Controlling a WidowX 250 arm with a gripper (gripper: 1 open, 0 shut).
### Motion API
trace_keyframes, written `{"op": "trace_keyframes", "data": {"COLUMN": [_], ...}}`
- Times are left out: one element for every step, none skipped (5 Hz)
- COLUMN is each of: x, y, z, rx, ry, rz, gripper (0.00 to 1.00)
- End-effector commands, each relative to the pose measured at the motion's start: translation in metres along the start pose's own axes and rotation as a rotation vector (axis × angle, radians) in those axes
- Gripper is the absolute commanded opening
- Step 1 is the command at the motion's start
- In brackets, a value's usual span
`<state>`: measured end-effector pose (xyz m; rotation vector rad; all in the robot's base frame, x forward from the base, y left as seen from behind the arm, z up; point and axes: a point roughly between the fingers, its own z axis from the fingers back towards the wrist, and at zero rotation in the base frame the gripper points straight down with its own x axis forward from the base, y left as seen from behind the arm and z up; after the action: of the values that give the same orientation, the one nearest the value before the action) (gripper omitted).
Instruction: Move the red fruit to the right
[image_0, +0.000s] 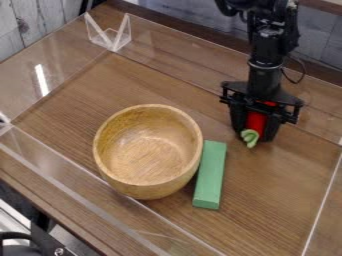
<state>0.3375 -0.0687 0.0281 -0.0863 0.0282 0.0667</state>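
Red fruit (250, 131) between spread fingers (238, 118), no readable writing

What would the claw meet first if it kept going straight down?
The claw points down with the red fruit between its open jaws, so probably the fruit, then the table beneath it.

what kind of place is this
Probably a robot lab test bench: a wooden tabletop fenced by clear acrylic walls, with toy props, a wooden bowl, green block and red fruit.

Black arm upright, claw (259, 130) pointing straight down, jaws spread apart
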Motion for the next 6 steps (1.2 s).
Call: {"op": "trace_keyframes", "data": {"x": [0.01,0.008,0.008,0.007,0.006,0.008], "y": [-0.018,-0.013,-0.017,-0.021,-0.008,0.009], "z": [0.021,0.028,0.035,0.043,0.053,0.068], "rx": [-0.009,-0.017,-0.024,-0.031,-0.04,-0.055], "ry": [-0.062,-0.075,-0.091,-0.104,-0.105,-0.119], "rz": [0.011,0.047,0.111,0.175,0.145,0.115], "gripper": [1.0,1.0,1.0,1.0,1.0,1.0]}}
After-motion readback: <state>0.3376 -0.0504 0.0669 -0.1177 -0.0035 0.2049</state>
